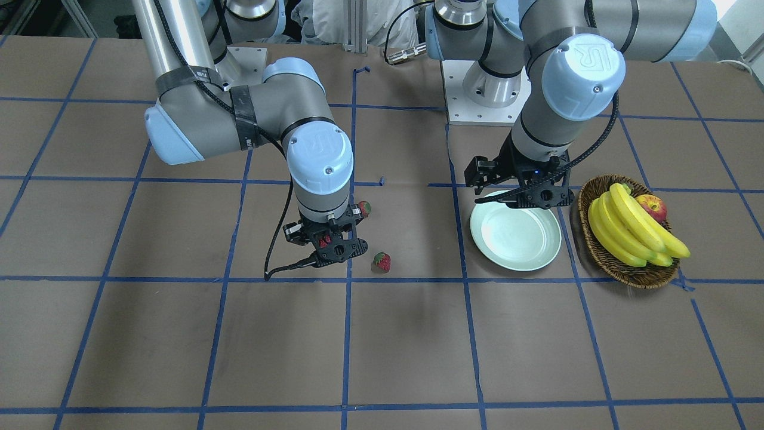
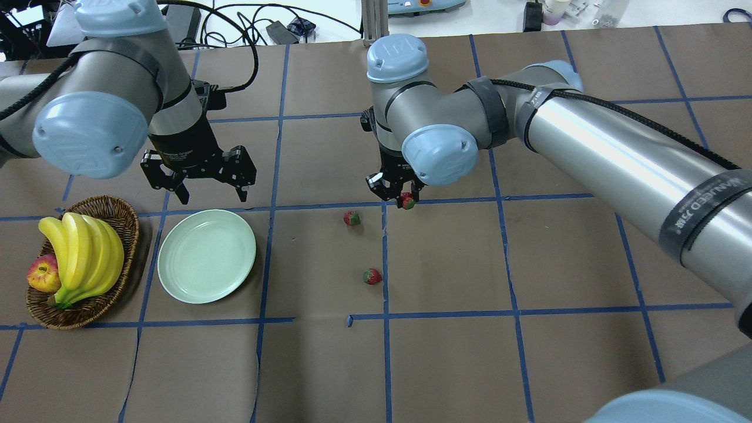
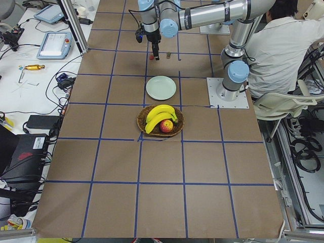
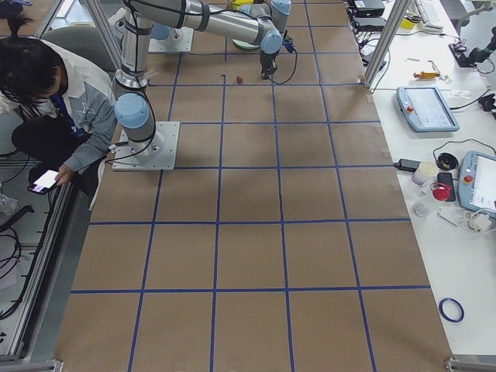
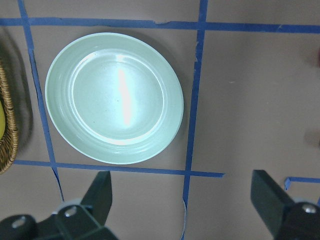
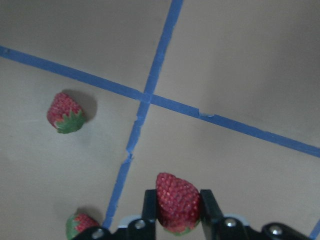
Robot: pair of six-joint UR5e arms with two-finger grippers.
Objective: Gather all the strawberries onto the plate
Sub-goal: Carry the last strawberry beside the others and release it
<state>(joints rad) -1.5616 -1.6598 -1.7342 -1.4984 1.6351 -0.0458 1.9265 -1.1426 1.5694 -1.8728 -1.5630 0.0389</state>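
Right wrist-mounted view, red dimpled strawberry [image 6: 175,192], clamped in right pincer [image 6: 178,201]

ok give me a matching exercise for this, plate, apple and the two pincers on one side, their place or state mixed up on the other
Column one:
1 plate
2 apple
3 left pincer
4 right pincer

Column two:
A shut on a strawberry
B in the basket beside the bananas
C open, holding nothing
D lying empty on the table

Pairs: 1-D, 2-B, 3-C, 4-A
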